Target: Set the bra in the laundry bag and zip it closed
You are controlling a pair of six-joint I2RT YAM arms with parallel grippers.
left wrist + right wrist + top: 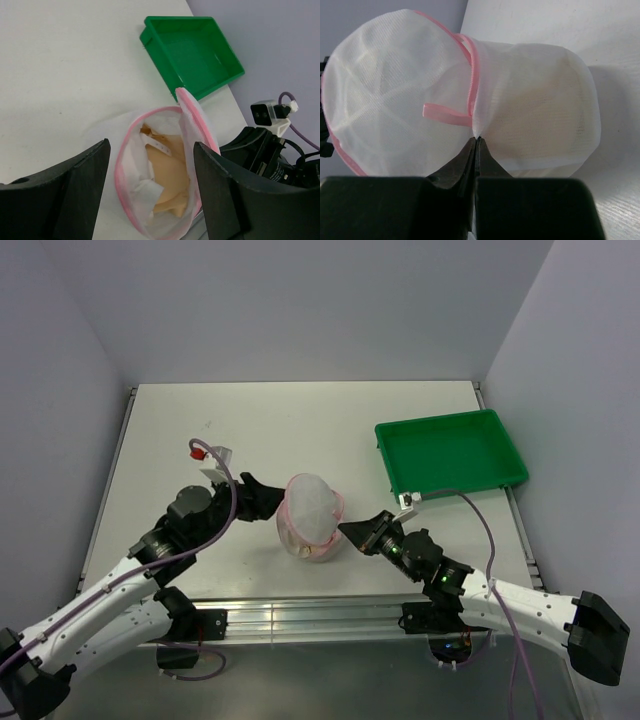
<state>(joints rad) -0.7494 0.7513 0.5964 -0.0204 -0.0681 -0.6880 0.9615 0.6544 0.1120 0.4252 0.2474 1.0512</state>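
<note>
A white translucent mesh laundry bag, dome-shaped with a pink zipper band round its rim, stands on the pale matte table a little toward 6 o'clock from the middle. Its mouth gapes toward 9 o'clock, unzipped, with the rounded lid flap raised. Inside lies the soft tan-beige fabric bra, its smooth cups folded into the pouch with white lining around them. A white strip across it may be a care label, though no print can be made out. From the right wrist view the fine weave looks gauzy, and a flat pink ribbon loop juts from the seam where lid meets body.

The left gripper sits at the bag's 9 o'clock, its black fingers spread wide and not touching the mesh. The right gripper comes in from 4 o'clock, its jaws pressed together and nipping the mesh at that seam.

A green rectangular plastic tray with a raised rim rests at the bag's 2 o'clock, well apart from it.
</note>
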